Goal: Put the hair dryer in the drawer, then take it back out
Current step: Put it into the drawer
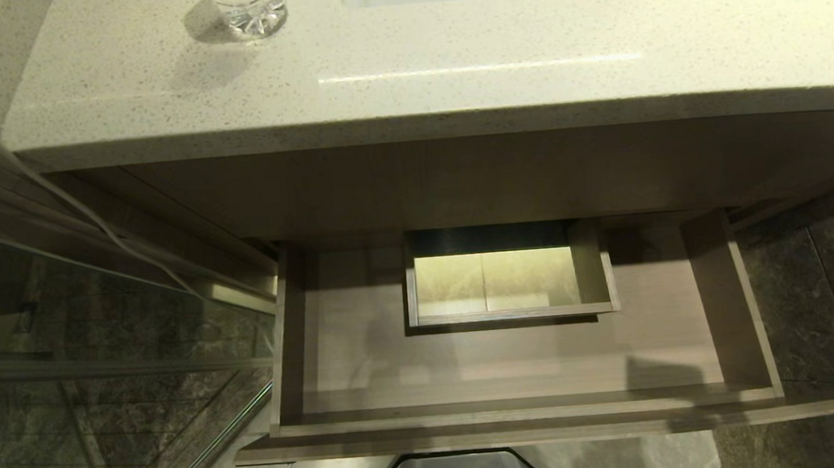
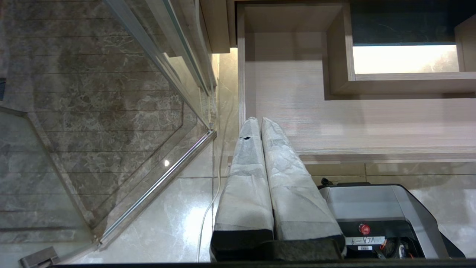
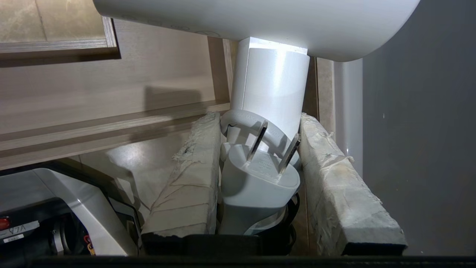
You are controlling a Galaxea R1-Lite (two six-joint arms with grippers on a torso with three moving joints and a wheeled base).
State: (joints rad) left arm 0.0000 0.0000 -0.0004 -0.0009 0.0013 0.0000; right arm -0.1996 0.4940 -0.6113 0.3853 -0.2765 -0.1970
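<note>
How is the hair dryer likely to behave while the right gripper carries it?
The hair dryer looks like smooth hard plastic, so it may slip or twist between the right gripper fingers. Its big barrel sits beyond the grip, so probably top-heavy. The plug could snag.

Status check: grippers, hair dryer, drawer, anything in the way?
Right gripper shut on hair dryer, beside the drawer. Left gripper shut, idle. Drawer open; nothing blocking.

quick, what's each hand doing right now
left hand: shut, holding nothing
right hand: shut on the hair dryer, gripping its handle
</note>
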